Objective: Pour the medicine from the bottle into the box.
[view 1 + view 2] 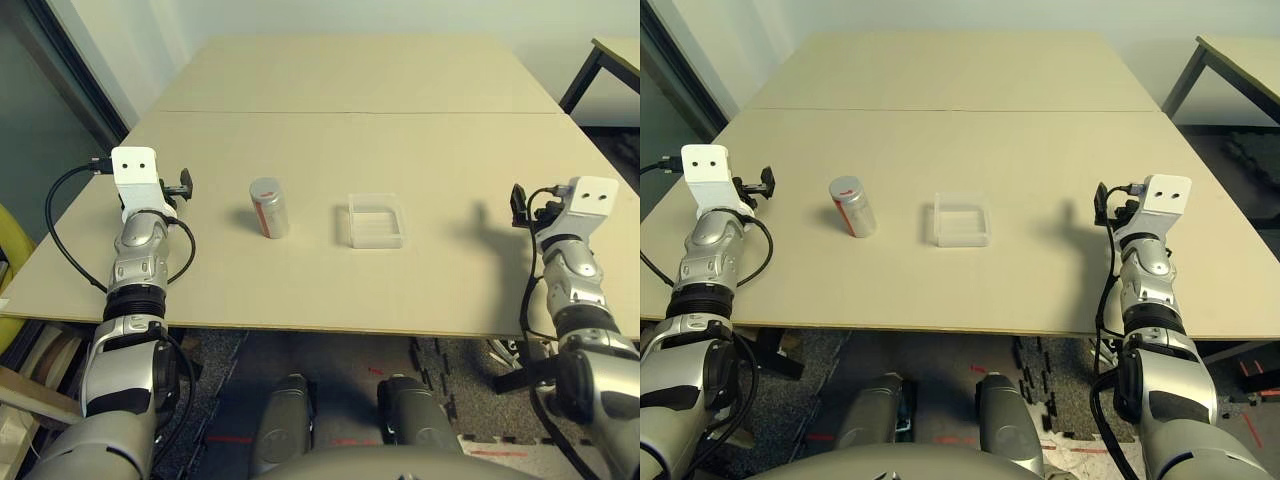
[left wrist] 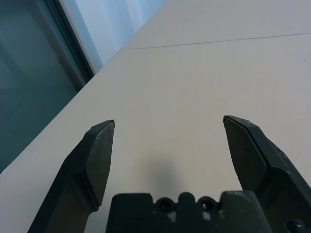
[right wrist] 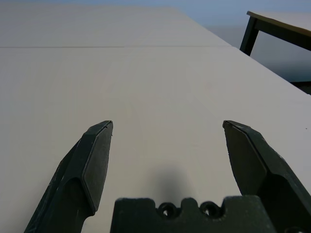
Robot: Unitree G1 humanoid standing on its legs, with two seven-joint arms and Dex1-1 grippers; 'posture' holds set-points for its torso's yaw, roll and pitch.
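Bottle (image 1: pixel 269 207) — upright, cap on, toward the left of the pale beige tabletop (image 1: pixel 400 140), with the clear box (image 1: pixel 376 220) near it on its right, apart from it, nothing between the two. Left tool (image 2: pixel 167 133) and right tool (image 3: pixel 167 133) — each with fingers spread wide and holding nothing, over bare tabletop at the far left and far right, well apart from both items. Surroundings — a seam crossing the tabletop behind the items, a second black-legged table (image 1: pixel 610 60) at far right, dark patterned floor below the near edge

A pale beige table (image 1: pixel 400 140) has a seam across it; a second table (image 1: pixel 610 55) stands beyond its far right corner.
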